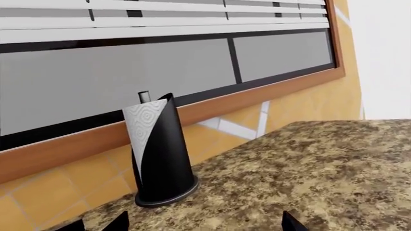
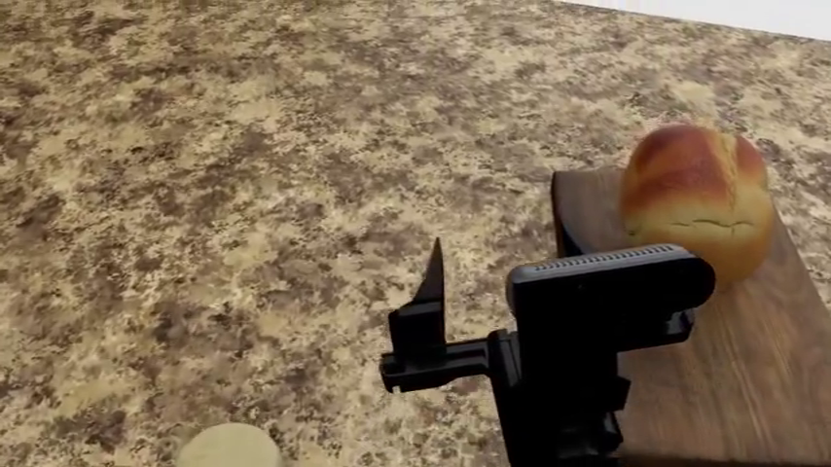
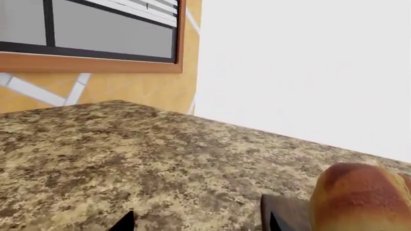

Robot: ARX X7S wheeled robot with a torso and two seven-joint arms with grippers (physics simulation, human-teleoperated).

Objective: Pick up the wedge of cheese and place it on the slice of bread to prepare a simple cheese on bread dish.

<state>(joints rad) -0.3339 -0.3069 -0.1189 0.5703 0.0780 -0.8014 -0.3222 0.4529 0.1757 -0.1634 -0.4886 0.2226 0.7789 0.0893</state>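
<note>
The wedge of cheese (image 2: pixel 230 449) is a small pale cream block at the near edge of the head view, partly cut off. The slice of bread (image 2: pixel 695 195) is a golden-tan loaf with a reddish-brown crust on a dark wooden board (image 2: pixel 727 370). It also shows in the right wrist view (image 3: pixel 363 199). My right gripper (image 2: pixel 493 268) hovers open and empty over the counter just left of the board, well beyond the cheese; one finger (image 2: pixel 431 277) shows, the other is hidden behind the wrist camera. Its fingertips stand wide apart in the right wrist view (image 3: pixel 199 225). My left gripper (image 1: pixel 205 226) is open and empty and is out of the head view.
The speckled granite counter (image 2: pixel 234 175) spreads to the left and far side. A black paper-towel holder (image 1: pixel 159 154) stands by the tiled wall under a wood-framed window (image 1: pixel 192 103). A white wall (image 3: pixel 308 72) lies beyond the counter's far edge.
</note>
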